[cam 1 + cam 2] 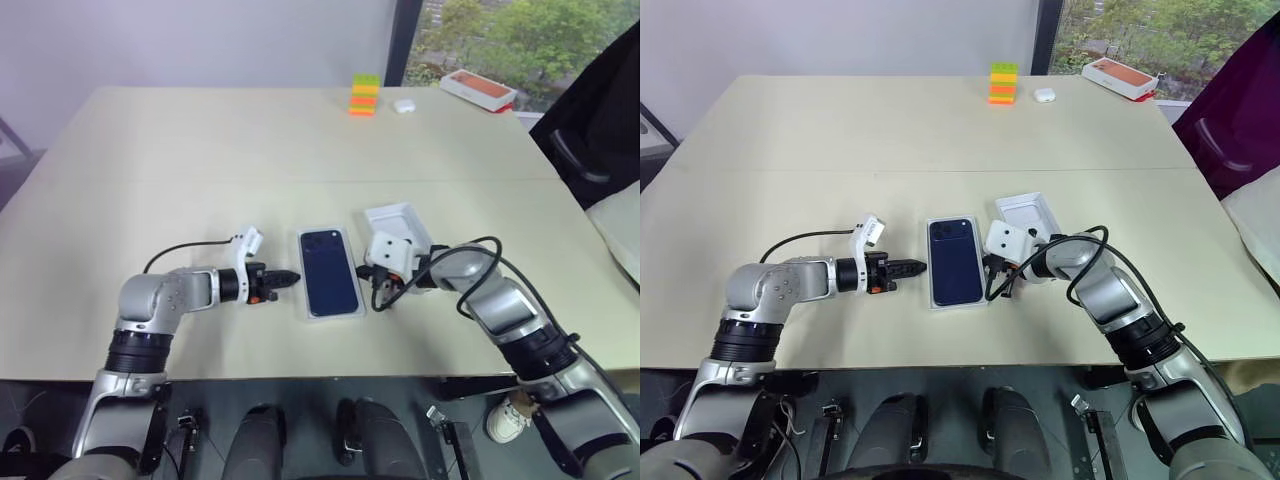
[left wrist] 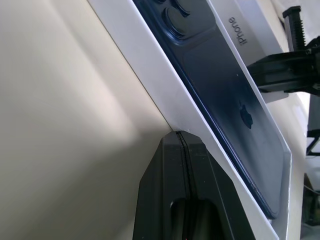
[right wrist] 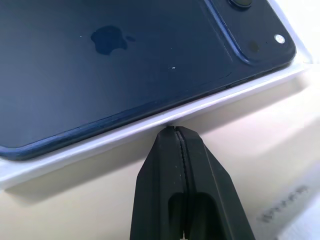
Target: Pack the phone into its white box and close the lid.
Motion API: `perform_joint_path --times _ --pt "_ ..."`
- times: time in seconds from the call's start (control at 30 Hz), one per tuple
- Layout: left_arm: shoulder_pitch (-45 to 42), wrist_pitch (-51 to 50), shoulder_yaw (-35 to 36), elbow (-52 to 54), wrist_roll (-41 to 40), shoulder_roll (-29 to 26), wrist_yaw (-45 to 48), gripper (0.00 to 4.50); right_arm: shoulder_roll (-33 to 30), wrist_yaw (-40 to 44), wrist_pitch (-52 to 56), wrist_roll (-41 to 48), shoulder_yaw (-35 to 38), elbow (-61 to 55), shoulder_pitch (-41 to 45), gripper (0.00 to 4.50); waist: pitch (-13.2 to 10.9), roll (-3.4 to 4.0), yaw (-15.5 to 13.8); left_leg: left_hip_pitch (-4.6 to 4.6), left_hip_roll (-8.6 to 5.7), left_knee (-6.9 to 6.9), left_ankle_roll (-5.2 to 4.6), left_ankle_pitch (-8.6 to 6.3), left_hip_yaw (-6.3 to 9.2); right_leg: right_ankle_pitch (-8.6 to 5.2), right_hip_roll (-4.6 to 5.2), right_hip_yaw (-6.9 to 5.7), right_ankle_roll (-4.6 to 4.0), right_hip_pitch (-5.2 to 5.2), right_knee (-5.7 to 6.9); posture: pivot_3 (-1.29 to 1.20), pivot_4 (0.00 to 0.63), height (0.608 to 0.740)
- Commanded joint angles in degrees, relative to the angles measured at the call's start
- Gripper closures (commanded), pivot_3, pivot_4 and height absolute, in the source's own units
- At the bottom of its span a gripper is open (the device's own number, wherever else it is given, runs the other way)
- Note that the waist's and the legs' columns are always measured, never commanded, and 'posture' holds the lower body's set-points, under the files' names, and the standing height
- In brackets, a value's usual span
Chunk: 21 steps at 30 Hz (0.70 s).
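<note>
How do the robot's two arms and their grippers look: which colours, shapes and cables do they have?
Both arms have silver-grey metal segments with black ribbed joints. The left gripper has two black tapered fingers, orange marks at their base and a white bracket above. The right gripper carries a white boxy housing. Loose black cables loop along each forearm.

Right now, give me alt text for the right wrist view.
A shut black right pincer points at the white rim of the white box, which holds the phone, dark blue back up, on a beige table.
</note>
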<state>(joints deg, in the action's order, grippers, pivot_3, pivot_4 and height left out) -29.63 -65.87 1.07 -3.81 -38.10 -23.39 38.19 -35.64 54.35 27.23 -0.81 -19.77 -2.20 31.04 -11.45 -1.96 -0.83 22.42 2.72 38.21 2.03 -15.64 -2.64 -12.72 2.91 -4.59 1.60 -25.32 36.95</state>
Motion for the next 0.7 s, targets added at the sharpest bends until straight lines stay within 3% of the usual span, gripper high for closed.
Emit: perform_joint_path --times 0.03,0.7 --pt "-1.6 1.0 -1.8 -0.5 0.9 1.5 -0.1 4.48 -1.3 0.5 0.3 0.2 1.2 -1.2 -1.0 4.50 0.0 0.00 0.0 0.00 0.00 0.01 0.00 0.00 0.01 0.00 0.00 0.00 0.00 0.01 0.00 0.00 0.150 0.740" --pt "-2.7 4.0 -3.1 -2.8 4.5 3.3 1.6 4.48 -1.3 1.0 -0.9 -1.2 0.5 0.2 -0.6 4.50 0.0 -0.01 0.1 -0.06 -0.01 0.04 0.00 0.00 0.03 -0.07 0.01 -0.03 0.12 0.11 -0.01 0.00 0.150 0.740"
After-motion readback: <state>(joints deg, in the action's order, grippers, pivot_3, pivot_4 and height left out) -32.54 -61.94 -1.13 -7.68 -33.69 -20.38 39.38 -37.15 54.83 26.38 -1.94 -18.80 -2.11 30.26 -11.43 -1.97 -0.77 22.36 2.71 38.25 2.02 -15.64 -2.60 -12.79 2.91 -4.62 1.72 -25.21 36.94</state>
